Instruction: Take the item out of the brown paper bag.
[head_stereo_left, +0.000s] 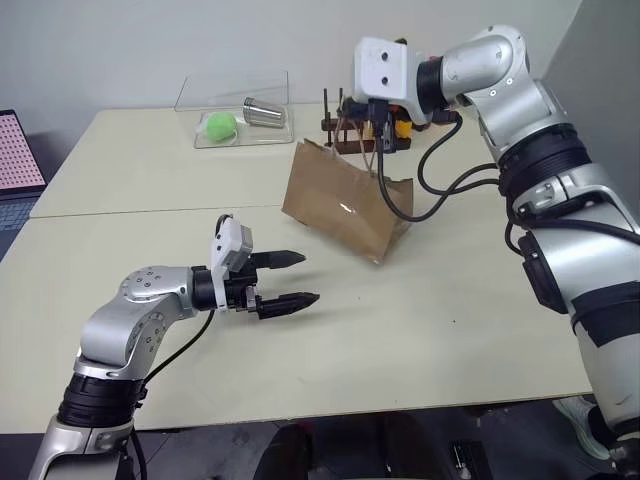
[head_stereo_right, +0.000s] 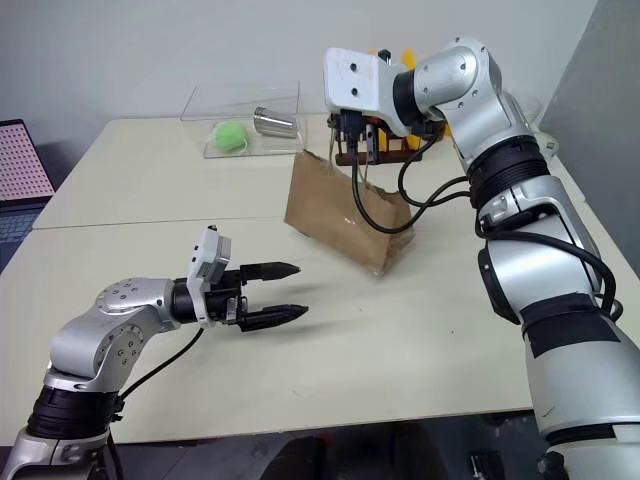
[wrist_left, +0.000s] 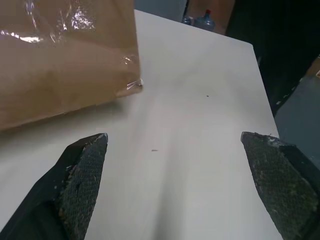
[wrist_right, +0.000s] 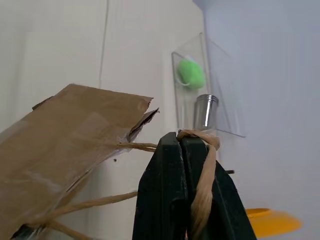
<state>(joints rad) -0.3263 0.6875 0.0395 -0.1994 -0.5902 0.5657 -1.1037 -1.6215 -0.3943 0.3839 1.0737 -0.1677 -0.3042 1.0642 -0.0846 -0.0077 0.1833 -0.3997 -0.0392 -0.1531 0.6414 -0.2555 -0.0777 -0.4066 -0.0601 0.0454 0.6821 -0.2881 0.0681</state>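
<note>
The brown paper bag (head_stereo_left: 345, 205) stands tilted on the pale table (head_stereo_left: 450, 330), its mouth up toward my right gripper (head_stereo_left: 377, 122). That gripper is shut on one thin pale loop handle (wrist_right: 202, 190) above the bag's torn top edge (wrist_right: 100, 100); the twine wraps over its closed fingertips. My left gripper (head_stereo_left: 310, 277) hovers low over the table in front of the bag, pointing past it with its fingers (wrist_left: 82, 170) wide open and nothing between them. The item is hidden.
A clear tray (head_stereo_left: 240, 135) at the table's far side holds a green ball (head_stereo_left: 221, 124) and a metal cup (head_stereo_left: 264, 111). A dark wooden rack (head_stereo_left: 335, 125) stands just behind the bag. A pink dotted panel (head_stereo_left: 18, 150) sits at the far left.
</note>
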